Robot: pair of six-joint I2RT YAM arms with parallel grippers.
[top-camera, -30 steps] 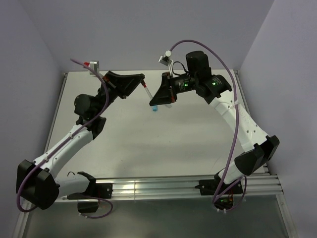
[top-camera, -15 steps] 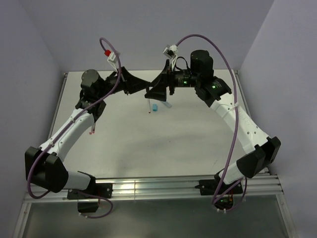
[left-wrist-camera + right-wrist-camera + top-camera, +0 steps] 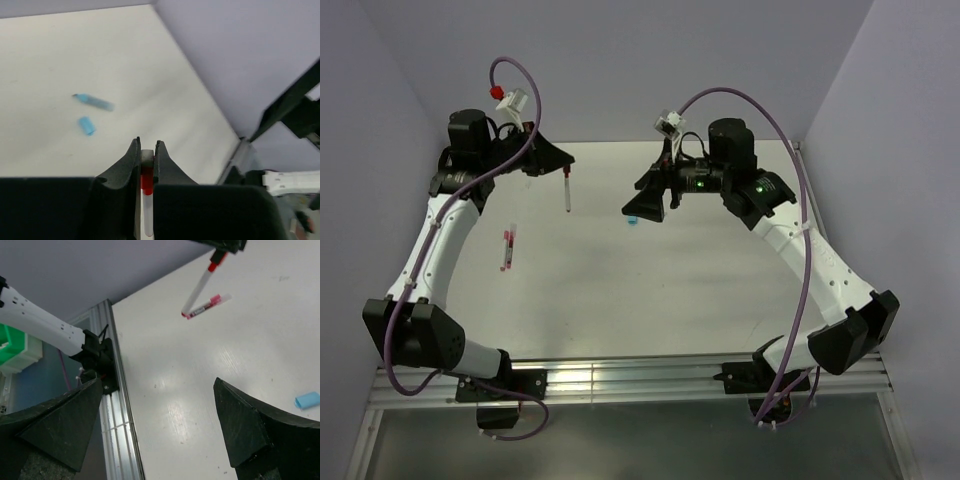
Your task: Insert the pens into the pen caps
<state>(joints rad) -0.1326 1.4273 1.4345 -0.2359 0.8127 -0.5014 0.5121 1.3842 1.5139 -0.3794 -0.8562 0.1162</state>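
Observation:
My left gripper (image 3: 562, 170) is raised over the back left of the table and is shut on a pen (image 3: 566, 192). That pen has a white barrel and a red section between the jaws (image 3: 145, 181), and it hangs down from them (image 3: 199, 288). Two more pens (image 3: 506, 249) lie side by side on the table at the left, one of them pink (image 3: 207, 305). A light blue pen cap (image 3: 633, 218) lies just below my right gripper (image 3: 645, 205), which stands wide open and empty (image 3: 160, 430). The left wrist view shows the blue cap (image 3: 87, 125) beside a blurred light blue stick (image 3: 94, 102).
Purple walls close in the table at the back and both sides. An aluminium rail (image 3: 116, 405) runs along the table's edge, and another rail with the arm bases (image 3: 620, 378) runs along the near edge. Purple cables (image 3: 790, 200) loop over both arms.
My left arm has swung left and carried the pen away from the right gripper. The right gripper has opened wide and dropped slightly toward the blue cap.

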